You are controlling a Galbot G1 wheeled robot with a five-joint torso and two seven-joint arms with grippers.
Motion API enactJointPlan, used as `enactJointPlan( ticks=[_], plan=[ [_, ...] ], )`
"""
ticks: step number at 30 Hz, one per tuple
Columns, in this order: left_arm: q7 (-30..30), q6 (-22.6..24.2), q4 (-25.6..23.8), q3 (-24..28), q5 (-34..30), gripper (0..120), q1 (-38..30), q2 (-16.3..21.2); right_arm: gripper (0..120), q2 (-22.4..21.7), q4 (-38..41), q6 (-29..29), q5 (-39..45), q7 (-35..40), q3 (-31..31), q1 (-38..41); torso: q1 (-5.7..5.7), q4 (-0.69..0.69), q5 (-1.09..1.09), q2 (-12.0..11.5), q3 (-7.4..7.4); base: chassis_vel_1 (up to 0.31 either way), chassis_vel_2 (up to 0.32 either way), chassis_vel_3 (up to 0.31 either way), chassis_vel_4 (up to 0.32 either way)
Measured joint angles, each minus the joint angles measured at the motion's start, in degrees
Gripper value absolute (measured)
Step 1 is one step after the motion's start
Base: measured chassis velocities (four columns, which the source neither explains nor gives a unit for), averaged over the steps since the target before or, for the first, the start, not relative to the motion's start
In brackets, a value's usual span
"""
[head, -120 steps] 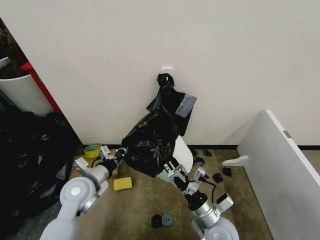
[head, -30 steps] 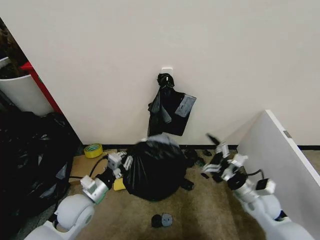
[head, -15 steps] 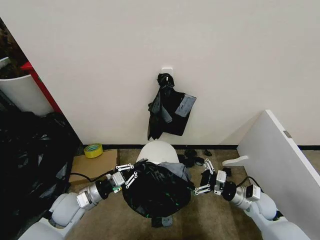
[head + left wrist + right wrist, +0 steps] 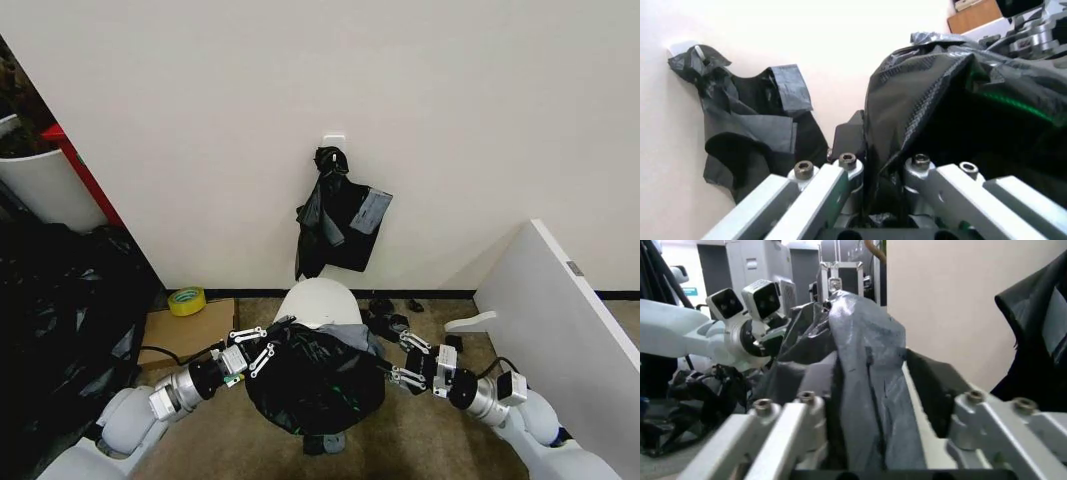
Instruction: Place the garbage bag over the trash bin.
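Note:
The glossy black garbage bag (image 4: 315,385) hangs spread between my two grippers, low over the floor. The white trash bin (image 4: 318,298) rises behind its far edge, and the bag covers the bin's near side. My left gripper (image 4: 258,350) is shut on the bag's left edge. In the left wrist view the film (image 4: 920,100) runs between the left gripper's (image 4: 883,162) fingers. My right gripper (image 4: 400,362) is closing on the bag's right edge. The right wrist view shows a grey-black fold (image 4: 863,370) between the right gripper's open fingers.
A knotted bunch of black bags (image 4: 335,215) hangs on the wall behind the bin. A big heap of black plastic (image 4: 60,320) and a white tub (image 4: 40,185) stand at the left. Tape roll (image 4: 186,300), cardboard (image 4: 180,330), small black parts (image 4: 385,310), slanted white board (image 4: 560,320).
Over four seconds the left gripper drew the bag away from the wall and spread it in front of the bin. In the last half second the right gripper dropped slightly; the bag barely moved.

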Motion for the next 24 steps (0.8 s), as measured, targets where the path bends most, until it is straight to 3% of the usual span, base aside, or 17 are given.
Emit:
enactJointPlan(
  ticks=[2,6,8,24],
  plan=[
    [0.0,0.0,0.0,0.0,0.0,5,0.0,0.0,30,0.0,0.0,0.0,0.0,0.0,0.0,0.0,0.0,0.0,0.0,0.0,0.0,0.0,0.0,0.0,0.0],
    [1.1,-0.2,0.4,0.0,0.1,5,0.1,-0.4,5,0.1,0.6,0.0,1.9,0.2,-0.1,-0.3,0.0,0.0,0.0,0.0,0.0,0.0,0.0,0.0,0.0],
    [1.6,-0.2,0.7,0.0,0.2,5,0.1,-0.6,0,0.1,0.7,0.0,2.5,0.3,-0.2,-0.3,0.0,0.0,0.0,0.0,0.0,0.0,0.0,0.0,0.0],
    [2.9,-0.7,3.0,0.5,-0.2,5,-0.7,-1.4,0,-0.2,-1.2,0.5,3.2,0.0,-0.7,0.8,0.0,0.01,0.0,0.0,0.0,0.0,0.0,0.0,0.0]
  ],
)
